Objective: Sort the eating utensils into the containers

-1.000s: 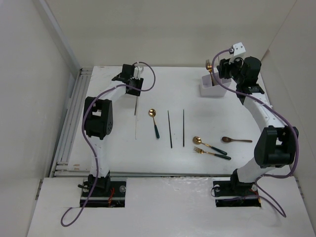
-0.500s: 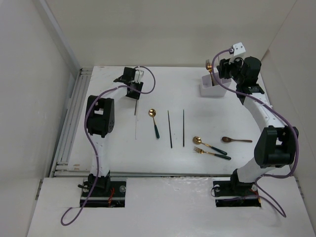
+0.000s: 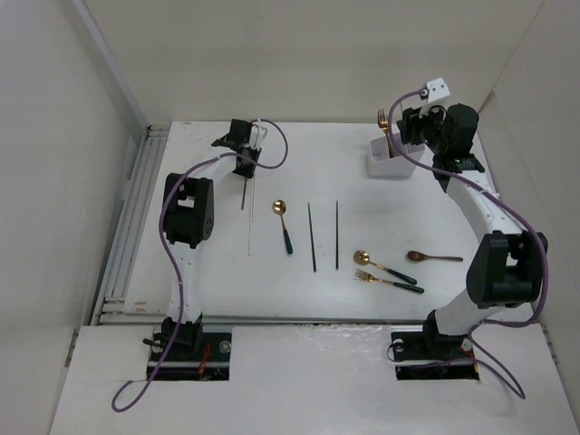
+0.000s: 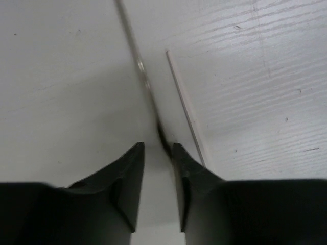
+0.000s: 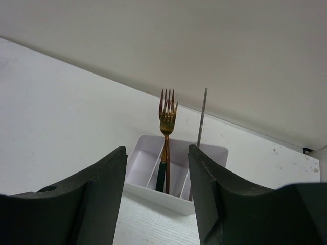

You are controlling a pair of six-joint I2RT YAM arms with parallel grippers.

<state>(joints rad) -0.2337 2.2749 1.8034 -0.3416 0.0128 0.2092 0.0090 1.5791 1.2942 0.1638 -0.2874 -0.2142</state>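
At the far left of the table, my left gripper point(image 3: 245, 168) point(image 4: 158, 145) points down with its jaws narrowly apart. The middle of a silver chopstick point(image 3: 243, 192) point(image 4: 138, 64) sits between them against the right fingertip point(image 4: 179, 153). A second silver chopstick point(image 3: 249, 234) point(image 4: 184, 104) lies beside it. My right gripper point(image 3: 405, 127) point(image 5: 156, 148) hangs open and empty just in front of the white container point(image 3: 390, 165) point(image 5: 153, 191). A gold fork point(image 3: 384, 122) point(image 5: 166, 115) stands in its middle compartment and a silver chopstick point(image 5: 203, 115) in its right one.
On the table lie a gold spoon with a green handle point(image 3: 284, 225), two dark chopsticks point(image 3: 312, 236) point(image 3: 337, 234), another gold spoon point(image 3: 381, 265), a gold fork point(image 3: 388, 281) and a brown spoon point(image 3: 433, 257). A metal rail point(image 3: 136, 217) runs along the left edge.
My left gripper has shifted slightly back and right, and its jaws have narrowed. The silver chopstick under it has shifted left. The right arm has not moved.
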